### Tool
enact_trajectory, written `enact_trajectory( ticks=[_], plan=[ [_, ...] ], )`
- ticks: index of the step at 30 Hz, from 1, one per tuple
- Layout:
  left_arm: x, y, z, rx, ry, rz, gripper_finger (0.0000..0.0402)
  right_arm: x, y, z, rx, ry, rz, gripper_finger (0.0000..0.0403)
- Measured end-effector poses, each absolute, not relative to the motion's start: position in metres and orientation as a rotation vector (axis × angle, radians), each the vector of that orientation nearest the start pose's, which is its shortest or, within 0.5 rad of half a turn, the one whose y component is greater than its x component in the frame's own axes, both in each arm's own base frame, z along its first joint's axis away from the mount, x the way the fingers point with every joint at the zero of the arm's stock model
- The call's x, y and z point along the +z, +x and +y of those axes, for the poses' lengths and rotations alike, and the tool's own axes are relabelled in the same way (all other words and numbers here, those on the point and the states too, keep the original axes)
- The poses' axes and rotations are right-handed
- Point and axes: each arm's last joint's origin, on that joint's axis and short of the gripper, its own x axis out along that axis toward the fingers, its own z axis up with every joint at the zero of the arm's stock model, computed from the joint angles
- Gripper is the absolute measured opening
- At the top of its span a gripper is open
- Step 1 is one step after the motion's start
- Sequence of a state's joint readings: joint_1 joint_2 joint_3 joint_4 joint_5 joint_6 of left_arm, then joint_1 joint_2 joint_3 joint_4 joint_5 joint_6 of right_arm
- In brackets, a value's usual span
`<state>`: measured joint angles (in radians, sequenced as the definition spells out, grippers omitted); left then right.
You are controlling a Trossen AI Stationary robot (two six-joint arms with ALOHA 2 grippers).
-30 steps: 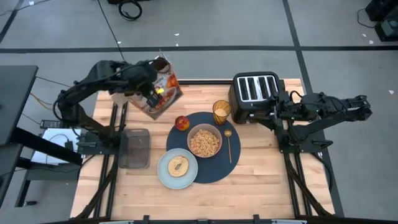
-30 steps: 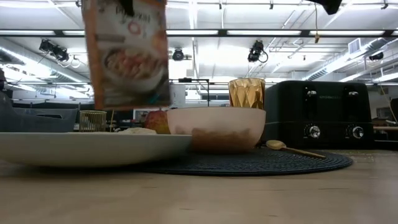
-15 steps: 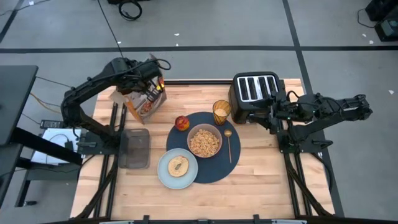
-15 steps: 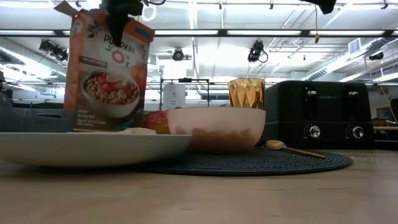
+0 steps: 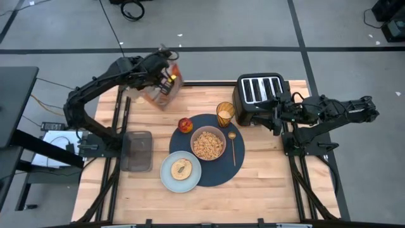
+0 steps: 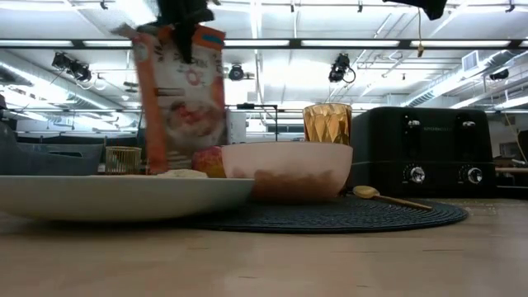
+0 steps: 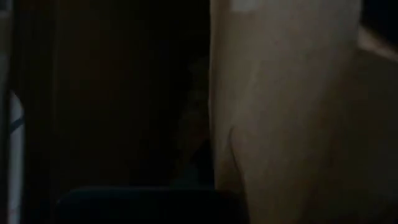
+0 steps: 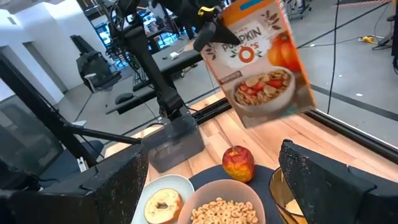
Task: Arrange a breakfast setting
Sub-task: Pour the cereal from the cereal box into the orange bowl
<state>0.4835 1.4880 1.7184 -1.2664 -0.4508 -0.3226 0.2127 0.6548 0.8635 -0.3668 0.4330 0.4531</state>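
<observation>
My left gripper (image 6: 185, 16) is shut on the orange-and-white cereal box (image 5: 162, 88) over the table's far left; the box also shows in the right wrist view (image 8: 261, 62). On the round dark-blue placemat (image 5: 215, 170) sit the pinkish bowl (image 5: 207, 144) holding cereal, the amber glass (image 5: 225, 114) and the gold spoon (image 5: 232, 145). The red apple (image 5: 185, 125) rests at the mat's far-left rim. The pale-blue plate (image 5: 181, 171) with the bagel overlaps the mat's near-left rim. My right gripper (image 5: 276, 118) is open and empty beside the black toaster (image 5: 259, 96). My left gripper holds the cereal box by its open top end (image 8: 219, 30), coming from above. One dark finger (image 6: 190, 43) lies on the printed front face; the other finger is hidden. The box hangs below the gripper, tilted; the plate hides its bottom in the low view.
A grey tray (image 5: 138, 151) lies at the table's left. The toaster stands at the far right. Bare wood lies along the near edge (image 5: 253, 202) and at the right of the mat.
My left gripper has swung the cereal box toward the table's left edge and then back toward the right and the far edge. The box has turned a little, and the same printed face shows in the low view. My right arm has kept still.
</observation>
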Motion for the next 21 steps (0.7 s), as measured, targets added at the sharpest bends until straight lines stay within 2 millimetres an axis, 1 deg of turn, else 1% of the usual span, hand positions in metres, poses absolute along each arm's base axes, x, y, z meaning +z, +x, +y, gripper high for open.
enact_trajectory(
  ticks=[6, 10, 16, 21],
  plan=[
    [0.386, 0.262, 0.148, 0.907, -0.225, 0.942, 0.0004, 0.359, 0.130, 0.015, -0.267, 0.401, 0.088, 0.0364],
    [0.375, 0.283, 0.155, 0.845, -0.134, 0.944, 0.0004, 0.361, 0.130, 0.015, -0.264, 0.406, 0.073, 0.0363],
    [0.364, 0.295, 0.160, 0.753, -0.026, 1.017, 0.0004, 0.362, 0.131, 0.015, -0.262, 0.433, 0.058, 0.0363],
    [0.363, 0.297, 0.160, 0.661, 0.018, 1.027, 0.0004, 0.362, 0.131, 0.015, -0.262, 0.433, 0.056, 0.0363]
  ],
)
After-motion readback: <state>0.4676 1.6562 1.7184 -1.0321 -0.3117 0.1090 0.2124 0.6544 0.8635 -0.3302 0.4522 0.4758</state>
